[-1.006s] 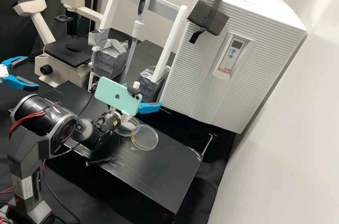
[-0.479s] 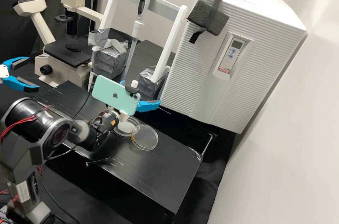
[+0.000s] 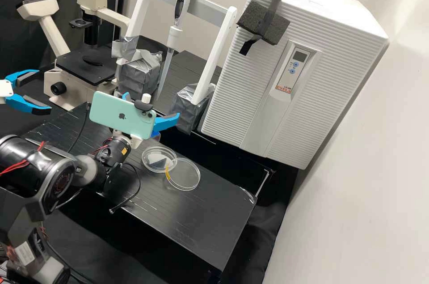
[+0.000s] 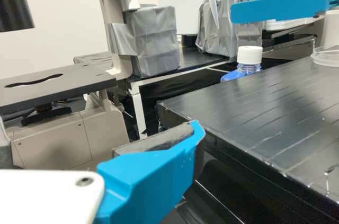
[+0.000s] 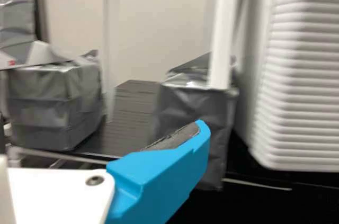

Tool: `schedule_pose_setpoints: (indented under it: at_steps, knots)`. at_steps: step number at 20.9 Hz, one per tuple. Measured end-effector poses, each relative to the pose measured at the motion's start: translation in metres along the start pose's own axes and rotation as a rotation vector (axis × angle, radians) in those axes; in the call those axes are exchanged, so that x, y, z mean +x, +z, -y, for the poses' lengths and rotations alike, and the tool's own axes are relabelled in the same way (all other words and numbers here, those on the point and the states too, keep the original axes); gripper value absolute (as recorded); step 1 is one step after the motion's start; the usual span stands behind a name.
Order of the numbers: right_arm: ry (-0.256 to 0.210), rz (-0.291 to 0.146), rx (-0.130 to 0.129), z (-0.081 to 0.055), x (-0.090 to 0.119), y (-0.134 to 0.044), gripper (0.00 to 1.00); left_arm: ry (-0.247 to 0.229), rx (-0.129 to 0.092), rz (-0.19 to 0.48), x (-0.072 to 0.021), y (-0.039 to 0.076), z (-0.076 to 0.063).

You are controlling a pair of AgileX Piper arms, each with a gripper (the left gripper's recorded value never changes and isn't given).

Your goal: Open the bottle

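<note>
Bottle [image 4: 248,64]: upright, white cap on, just past the surface [image 4: 275,113] edge, near the right end effector [image 3: 153,109] (not touching).
Right end effector: spread wide, holding nothing.
Left end effector [image 3: 42,89]: wide too.
Print: red lettering on white cabinet [image 3: 268,51], unreadable.

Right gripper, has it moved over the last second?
Yes. The right gripper has shifted left, away from the white ribbed cabinet and toward the microscope.
</note>
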Motion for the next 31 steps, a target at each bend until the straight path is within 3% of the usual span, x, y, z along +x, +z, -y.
schedule_pose_setpoints:
  at_steps: [3,19,31]
  knots:
    - [-0.025,-0.011,-0.001,0.006,-0.002,-0.002,1.0,0.0,0.0,0.0,0.0,0.0,0.0]
    - [-0.122,0.014,-0.004,0.029,-0.008,0.005,1.0,0.007,0.004,0.008,0.0041,-0.001,-0.002]
    - [-0.148,0.011,-0.005,0.036,-0.007,0.005,1.0,0.0,0.0,0.015,0.0052,0.0,0.0]
